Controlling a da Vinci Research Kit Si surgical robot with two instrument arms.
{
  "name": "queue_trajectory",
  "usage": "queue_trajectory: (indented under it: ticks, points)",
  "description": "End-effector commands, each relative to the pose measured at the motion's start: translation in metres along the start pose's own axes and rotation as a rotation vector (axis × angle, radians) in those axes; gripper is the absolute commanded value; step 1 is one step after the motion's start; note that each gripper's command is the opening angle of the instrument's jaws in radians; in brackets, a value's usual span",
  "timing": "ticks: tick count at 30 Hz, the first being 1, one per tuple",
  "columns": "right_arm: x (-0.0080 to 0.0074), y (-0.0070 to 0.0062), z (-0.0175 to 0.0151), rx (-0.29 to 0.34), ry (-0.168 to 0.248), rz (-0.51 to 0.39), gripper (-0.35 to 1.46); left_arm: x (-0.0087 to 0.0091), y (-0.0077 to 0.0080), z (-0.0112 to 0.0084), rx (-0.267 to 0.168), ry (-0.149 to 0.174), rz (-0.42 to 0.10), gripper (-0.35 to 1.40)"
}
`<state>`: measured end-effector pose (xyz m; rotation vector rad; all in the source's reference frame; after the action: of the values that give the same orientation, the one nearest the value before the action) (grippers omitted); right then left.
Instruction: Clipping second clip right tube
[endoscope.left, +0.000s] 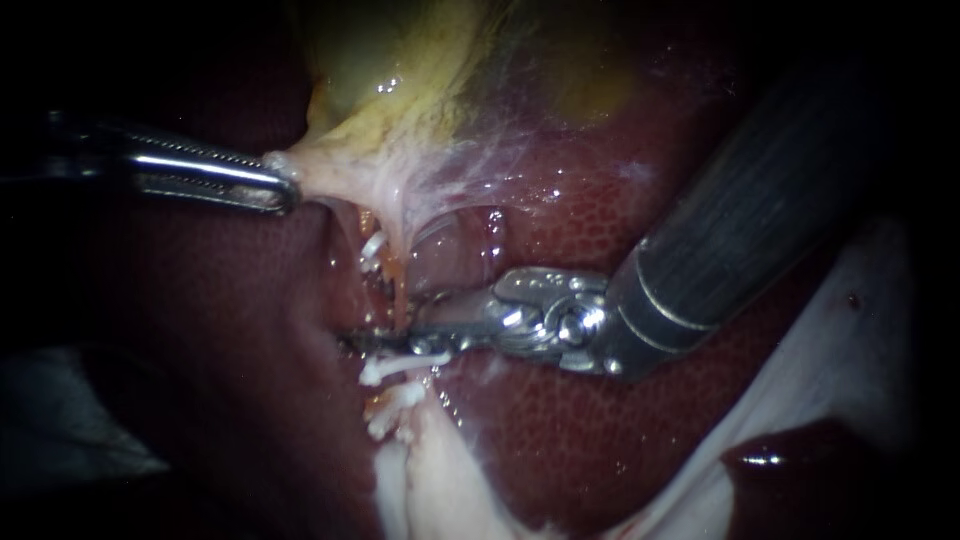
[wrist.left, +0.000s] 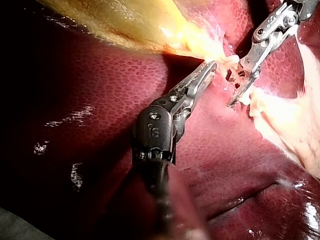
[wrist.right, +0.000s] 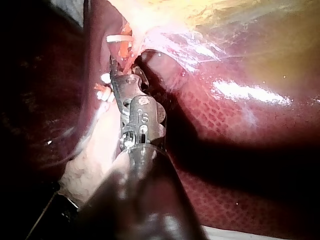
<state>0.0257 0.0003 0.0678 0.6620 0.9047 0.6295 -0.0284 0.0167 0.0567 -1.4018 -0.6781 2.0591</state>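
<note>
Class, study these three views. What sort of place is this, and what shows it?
Probably a surgical practice bench, seen close up: a dark red liver and yellowish gallbladder, the left instrument gripping the gallbladder's pale edge, the right instrument working beside white clips.

Gallbladder (endoscope.left: 400, 70) above liver (endoscope.left: 560, 400) — left instrument (endoscope.left: 288, 190) at its edge, right instrument (endoscope.left: 352, 340) across tube (endoscope.left: 398, 292)

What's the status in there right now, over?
Left instrument shut on gallbladder. Right instrument jaws open, astride tube. White clips above and below jaws; nothing in the way.
</note>
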Motion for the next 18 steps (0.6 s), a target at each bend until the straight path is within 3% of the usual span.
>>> queue_trajectory:
  ticks: [1, 4, 6, 9, 18]
  points:
    - [0.0, 0.0, 0.0, -0.001, 0.0, 0.0, -0.12, 0.0, 0.0, 0.0, 0.0, 0.0, 0.0, -0.35]
    - [0.0001, 0.0002, 0.0003, 0.002, 0.012, 0.001, 0.34, 0.0, 0.0, 0.0, 0.0, 0.0, 0.0, -0.35]
    - [0.0003, 0.0004, 0.0006, 0.009, 0.034, -0.004, 0.46, 0.0, 0.0, -0.0001, 0.0, 0.0, 0.0, -0.35]
    - [0.0005, 0.0007, 0.0007, 0.019, 0.061, -0.038, 0.5, 0.0, 0.0, -0.0002, -0.001, 0.0, 0.0, -0.35]
    - [0.0001, 0.0008, -0.0006, 0.036, 0.068, -0.039, 0.5, -0.0001, 0.0, -0.0003, -0.002, 0.0, 0.0, -0.35]
